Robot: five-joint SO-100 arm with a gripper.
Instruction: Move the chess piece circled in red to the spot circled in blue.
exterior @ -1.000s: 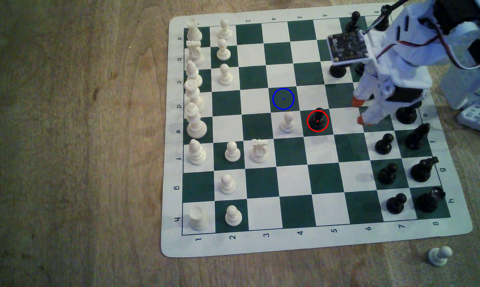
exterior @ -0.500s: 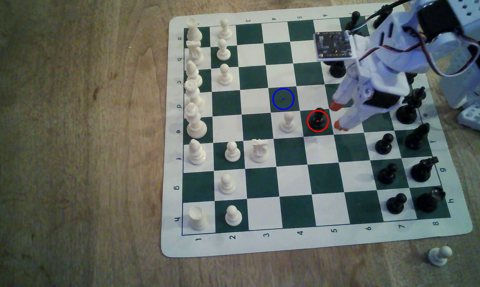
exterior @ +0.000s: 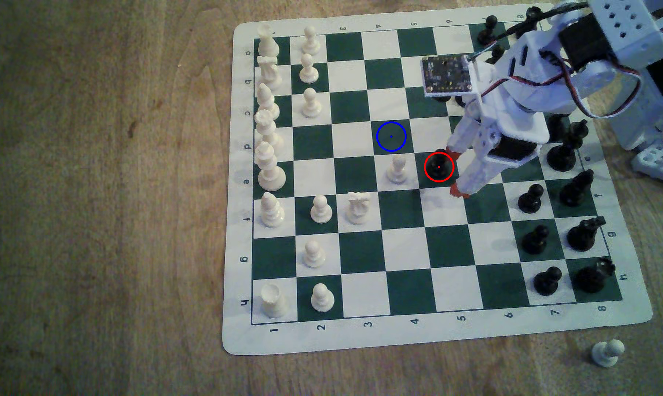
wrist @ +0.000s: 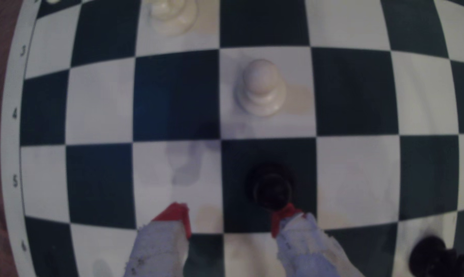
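Pawn (exterior: 439, 166), black and glossy, upright on its red-ringed green square; seen through the wrist view (wrist: 272, 187) just ahead of one red fingertip (wrist: 285, 213).

Gripper (exterior: 454, 172) spread open at the pawn's 3 o'clock in the exterior view, one red tip by the head, the other off its 5 o'clock, nothing held. Not yet straddling the piece; in the wrist view sits off-centre toward one finger.

Step in hand, by judgement: final approach before the grasp. Next calls for sliding forward and centring until both tips flank the neck, then closing.

White pawn (exterior: 397, 170) close at 9 o'clock: a knock risk. Beyond, at 10 o'clock, blue-ringed spot (exterior: 391, 136), vacant, diagonally adjacent.
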